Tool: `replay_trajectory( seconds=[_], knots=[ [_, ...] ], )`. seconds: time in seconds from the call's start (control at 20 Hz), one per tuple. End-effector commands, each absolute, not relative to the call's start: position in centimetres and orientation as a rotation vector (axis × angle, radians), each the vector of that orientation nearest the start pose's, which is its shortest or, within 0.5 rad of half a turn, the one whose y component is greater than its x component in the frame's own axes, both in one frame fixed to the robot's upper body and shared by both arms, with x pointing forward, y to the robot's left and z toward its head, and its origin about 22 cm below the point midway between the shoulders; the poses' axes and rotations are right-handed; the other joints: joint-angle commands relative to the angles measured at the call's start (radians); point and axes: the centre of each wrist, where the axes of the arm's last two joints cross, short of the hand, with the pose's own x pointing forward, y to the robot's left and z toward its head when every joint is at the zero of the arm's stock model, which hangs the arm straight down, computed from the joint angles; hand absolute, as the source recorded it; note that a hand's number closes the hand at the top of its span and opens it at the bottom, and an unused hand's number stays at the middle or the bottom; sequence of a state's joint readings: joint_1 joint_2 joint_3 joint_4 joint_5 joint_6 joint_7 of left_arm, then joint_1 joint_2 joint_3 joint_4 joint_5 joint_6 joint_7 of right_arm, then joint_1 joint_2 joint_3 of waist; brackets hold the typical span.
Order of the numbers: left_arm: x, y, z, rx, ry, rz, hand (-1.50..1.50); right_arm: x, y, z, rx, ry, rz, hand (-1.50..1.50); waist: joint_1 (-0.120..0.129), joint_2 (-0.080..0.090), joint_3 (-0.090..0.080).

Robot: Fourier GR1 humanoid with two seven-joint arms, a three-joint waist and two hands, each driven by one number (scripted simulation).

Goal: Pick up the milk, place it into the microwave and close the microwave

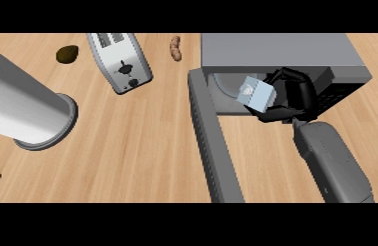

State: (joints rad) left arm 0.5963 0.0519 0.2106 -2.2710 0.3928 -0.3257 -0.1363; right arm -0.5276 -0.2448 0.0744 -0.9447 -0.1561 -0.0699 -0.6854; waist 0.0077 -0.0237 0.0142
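Nearest the lens: big pale grey cylinder [29, 110] at 9 o'clock, smooth, flared rim at its lower end, probably a paper towel roll on a stand; no left hand visible.

Right hand [295, 97], black, at about 2 o'clock. Fingers [289, 78] curled round a small pale blue-and-white milk carton [257, 92]; thumb side below it. Carton boxy, flat-faced, tilted, one corner toward 10 o'clock. It hangs at the mouth of the grey box-shaped microwave [284, 50], over the pale round turntable plate [230, 87]. Cannot tell whether its base touches the plate.

Outward: grey right forearm [334, 162] runs to 5 o'clock, matte, tapered. Microwave door [214, 145], a long dark grey slab, stands swung wide, reaching from the cavity's left edge toward 6 o'clock. Cavity dark; top panel flat, plain grey.

Step in hand, as I judge it: setting the carton inside. To do it well, carry the carton deeper, past the door sill, level it so the flat base meets the plate squarely, then uncurl. A tilted release on a smooth plate could tip a tall light box. Draw the hand straight back toward 5 o'clock, clear of the frame, before swinging the door.

Elsewhere on the light wood-grain counter [140, 155]: a shiny silver two-slot toaster [119, 62] at 11 o'clock, lying aslant; a small dark brown rounded lump [67, 53] at 10 o'clock; a slim tan peanut-like piece [175, 48] at 12 o'clock. All well apart from the microwave's mouth.
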Motion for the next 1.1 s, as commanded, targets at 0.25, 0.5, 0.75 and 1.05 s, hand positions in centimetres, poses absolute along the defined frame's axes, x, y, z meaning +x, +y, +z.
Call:
replay_trajectory(
  seconds=[0.25,0.5,0.75,1.05],
  knots=[
    [9.6,30.1,9.1,-0.122,-1.952,0.058,-1.5,40.1,-21.6,4.0,-0.135,-2.054,0.324,1.5,0.116,0.054,-0.014],
    [10.6,29.9,8.7,-0.166,-1.961,0.041,-1.5,39.7,-22.9,3.7,-0.254,-2.111,0.34,1.5,0.144,0.065,-0.016],
    [11.1,29.4,8.8,-0.176,-1.96,0.016,-1.5,39.3,-23.5,3.5,-0.302,-2.134,0.207,1.5,0.178,0.073,-0.016],
    [11.6,29.5,8.8,-0.156,-1.948,-0.026,-1.5,38.0,-25.3,1.9,-0.5,-2.148,0.052,1.5,0.203,0.087,-0.016]
  ],
)
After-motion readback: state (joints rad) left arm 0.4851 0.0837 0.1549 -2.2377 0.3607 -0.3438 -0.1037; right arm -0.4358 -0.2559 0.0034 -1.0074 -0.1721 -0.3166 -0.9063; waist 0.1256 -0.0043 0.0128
